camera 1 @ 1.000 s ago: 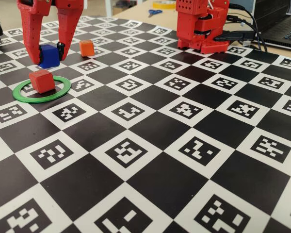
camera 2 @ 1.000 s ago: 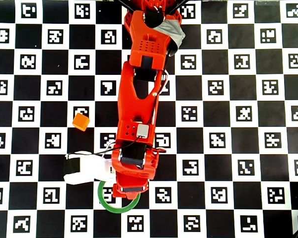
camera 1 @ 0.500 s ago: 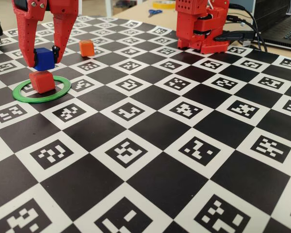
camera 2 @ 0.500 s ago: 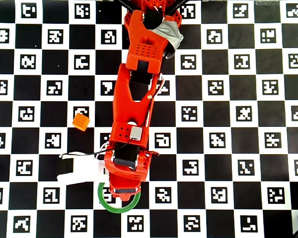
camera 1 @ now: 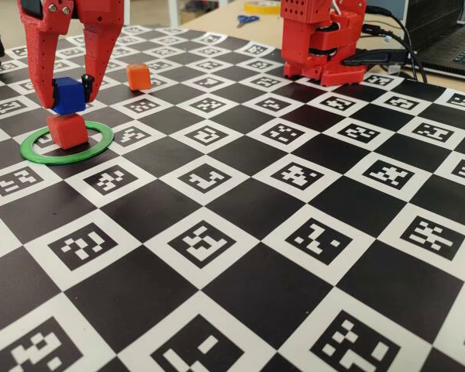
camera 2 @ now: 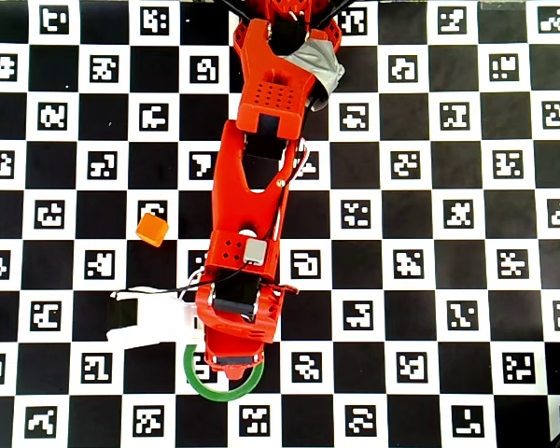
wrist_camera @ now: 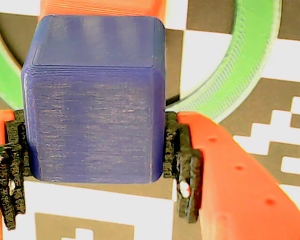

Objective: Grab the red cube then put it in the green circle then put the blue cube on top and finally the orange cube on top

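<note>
The claw (camera 1: 68, 94) is shut tight on the blue cube (camera 1: 68, 94), pads on two flat sides. It hangs just above the red cube (camera 1: 67, 129), which sits inside the green ring (camera 1: 101, 146) on the counter (camera 1: 240, 209). The cube looks light and hard — maybe slippery. The orange cube (camera 1: 138, 76) waits nearby.

My arm (camera 2: 261, 177) stretches out from its base (camera 1: 323, 43) and folds down at the wrist, so my claw (camera 1: 64, 99) points straight down toward the counter (camera 1: 240, 232). Both fingers hang nearly vertical in the fixed view, closed in from either side on the blue cube (wrist_camera: 95, 95). In the wrist view my black pads (wrist_camera: 176, 160) press flat against its two opposite faces, one finger on each side, and I hold it clear of the counter.
</note>
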You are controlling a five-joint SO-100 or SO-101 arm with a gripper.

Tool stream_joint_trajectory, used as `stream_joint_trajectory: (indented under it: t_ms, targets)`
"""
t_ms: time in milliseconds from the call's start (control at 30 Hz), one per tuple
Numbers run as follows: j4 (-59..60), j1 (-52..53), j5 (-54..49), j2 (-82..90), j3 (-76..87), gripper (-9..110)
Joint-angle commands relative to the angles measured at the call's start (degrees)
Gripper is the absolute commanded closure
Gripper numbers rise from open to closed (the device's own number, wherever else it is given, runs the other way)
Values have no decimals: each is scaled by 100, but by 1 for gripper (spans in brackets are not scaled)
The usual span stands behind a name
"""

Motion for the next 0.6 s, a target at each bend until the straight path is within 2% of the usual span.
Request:
stream_joint_trajectory:
  t_ms: [0,567]
  targets:
    - [-88,-26,62,202,-536,96]
    - [-176,-79,105,70,-510,96]
